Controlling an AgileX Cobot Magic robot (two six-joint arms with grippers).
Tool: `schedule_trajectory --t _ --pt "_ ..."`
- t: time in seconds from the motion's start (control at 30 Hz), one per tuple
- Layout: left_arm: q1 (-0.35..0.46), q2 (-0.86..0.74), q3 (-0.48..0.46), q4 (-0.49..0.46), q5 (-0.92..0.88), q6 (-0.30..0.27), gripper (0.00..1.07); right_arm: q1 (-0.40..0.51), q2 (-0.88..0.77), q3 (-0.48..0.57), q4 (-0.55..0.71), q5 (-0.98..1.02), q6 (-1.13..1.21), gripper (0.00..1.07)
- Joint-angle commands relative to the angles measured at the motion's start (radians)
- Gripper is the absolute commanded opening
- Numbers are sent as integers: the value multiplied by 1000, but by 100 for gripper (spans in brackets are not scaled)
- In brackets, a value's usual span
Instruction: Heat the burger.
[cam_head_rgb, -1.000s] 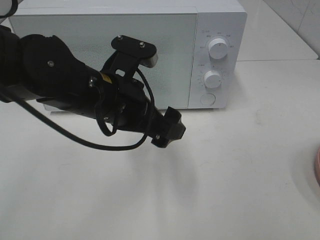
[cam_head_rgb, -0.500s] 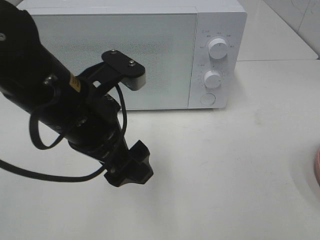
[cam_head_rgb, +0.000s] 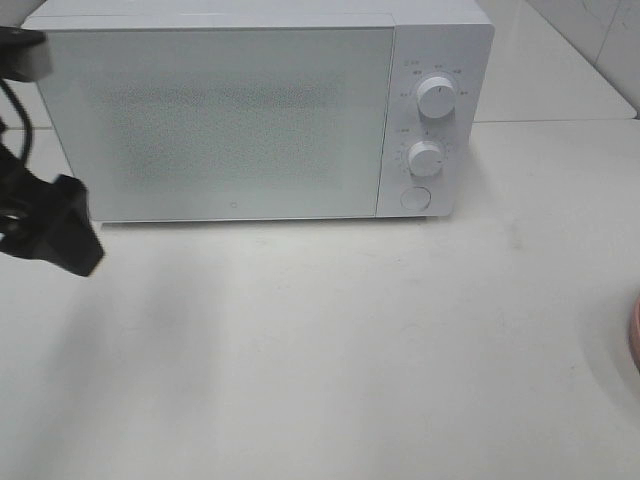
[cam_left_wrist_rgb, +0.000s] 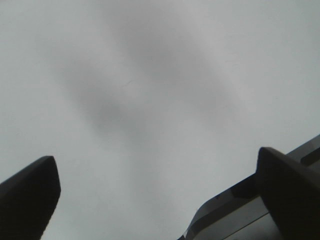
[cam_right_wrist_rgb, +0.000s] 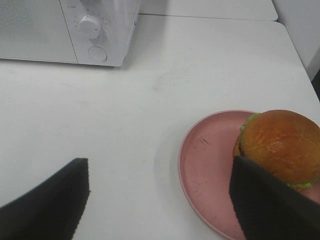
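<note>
The burger, with a glossy brown bun and green lettuce, sits on a round pink plate on the white table, in the right wrist view. My right gripper is open and empty, above the table just short of the plate. It does not show in the high view. The white microwave stands at the back with its door shut. My left gripper is at the far left edge, in front of the microwave's left corner. In its wrist view it is open and empty over bare table.
The microwave has two round knobs and a round button on its right panel. A sliver of the pink plate's rim shows at the right edge of the high view. White tabletop lies in front of the microwave.
My left arm has swung from in front of the microwave door to the far left edge of the high view. The microwave door stays shut.
</note>
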Motion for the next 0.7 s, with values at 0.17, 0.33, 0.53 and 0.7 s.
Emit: schedule_trajectory --t 0.17,0.33,0.53,0.7 --pt "245 -114 3 27 161 -20 100 -7 -29 1 0 0 -7 76" --pt "315 -185 12 27 196 -36 100 -7 -29 1 0 0 -7 76" --pt "357 -339 121 70 194 -79 100 -7 -29 1 0 0 -7 76" --pt "357 -478 234 80 188 -80 100 -7 -29 1 0 0 -7 76"
